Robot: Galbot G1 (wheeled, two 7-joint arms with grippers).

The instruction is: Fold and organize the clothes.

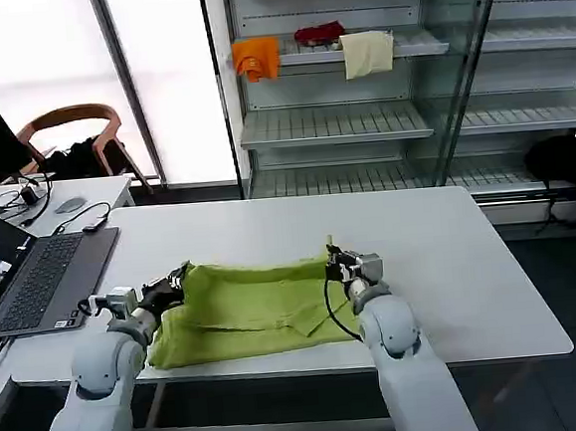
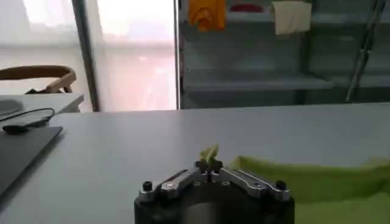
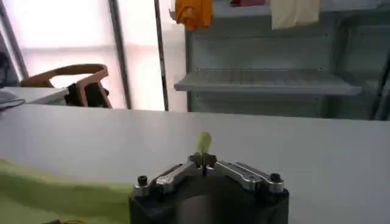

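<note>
Lime yellow-green thin soft T-shirt [image 1: 250,308] is lying rumpled between both tools, left tool [image 1: 177,277] and right tool [image 1: 333,257] each pinching a fabric corner on the smooth white desk [image 1: 451,253].

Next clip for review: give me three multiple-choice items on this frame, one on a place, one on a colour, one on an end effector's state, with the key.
1. Where does the T-shirt lie?
A. on the white table
B. on a shelf
C. on the laptop

2. What colour is the cloth hanging at the left end of the upper shelf?
A. blue
B. orange
C. black

3. What is the left end effector doing?
A. hanging open above the table
B. pinching the T-shirt's edge
C. resting on the laptop

Key:
1 A, the shirt is spread on the tabletop between both arms.
2 B, the orange cloth hangs there.
3 B, a fabric tip sticks out between its closed fingers in the left wrist view; the right end effector pinches the other side likewise.
</note>
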